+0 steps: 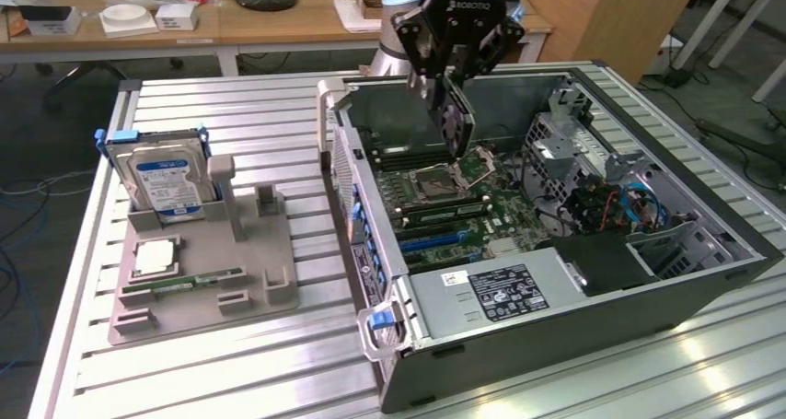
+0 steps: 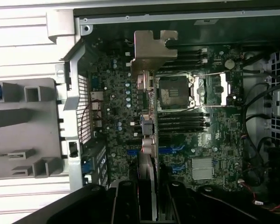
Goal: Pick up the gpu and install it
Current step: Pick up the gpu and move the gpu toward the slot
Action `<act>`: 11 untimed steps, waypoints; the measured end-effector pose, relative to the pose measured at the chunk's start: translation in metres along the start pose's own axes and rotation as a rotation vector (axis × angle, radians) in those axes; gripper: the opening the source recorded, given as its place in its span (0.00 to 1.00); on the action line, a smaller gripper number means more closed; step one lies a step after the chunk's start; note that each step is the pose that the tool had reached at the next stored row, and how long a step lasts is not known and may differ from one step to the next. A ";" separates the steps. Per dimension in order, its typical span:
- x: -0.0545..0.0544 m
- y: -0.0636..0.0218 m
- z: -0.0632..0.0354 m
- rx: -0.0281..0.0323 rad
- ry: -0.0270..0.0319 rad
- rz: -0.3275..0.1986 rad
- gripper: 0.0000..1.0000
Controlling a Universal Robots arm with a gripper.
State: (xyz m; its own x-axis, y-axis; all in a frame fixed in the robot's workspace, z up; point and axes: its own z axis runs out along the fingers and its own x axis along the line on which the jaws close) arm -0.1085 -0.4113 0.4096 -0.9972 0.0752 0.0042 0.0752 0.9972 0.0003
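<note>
Claw (image 1: 448, 92) holds gpu (image 1: 459, 129) upright over motherboard (image 1: 498, 207).

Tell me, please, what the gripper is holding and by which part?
The gpu, a slim green-and-black card with silver bracket, pinched at its upper end by the gripper.

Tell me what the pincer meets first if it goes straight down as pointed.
Probably the gpu in the pincer reaches the motherboard first, beside the open CPU socket; depth is unclear.
</note>
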 end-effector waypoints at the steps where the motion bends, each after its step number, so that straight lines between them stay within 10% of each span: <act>1: -0.003 0.0003 0.0000 0.0000 0.0013 -0.001 0.28; 11: -0.035 0.0026 0.0000 0.0001 0.0103 -0.006 0.28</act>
State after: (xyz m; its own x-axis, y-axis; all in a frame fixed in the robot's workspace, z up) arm -0.0738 -0.4113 0.4094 -0.9975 0.0691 0.0144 0.0691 0.9976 0.0002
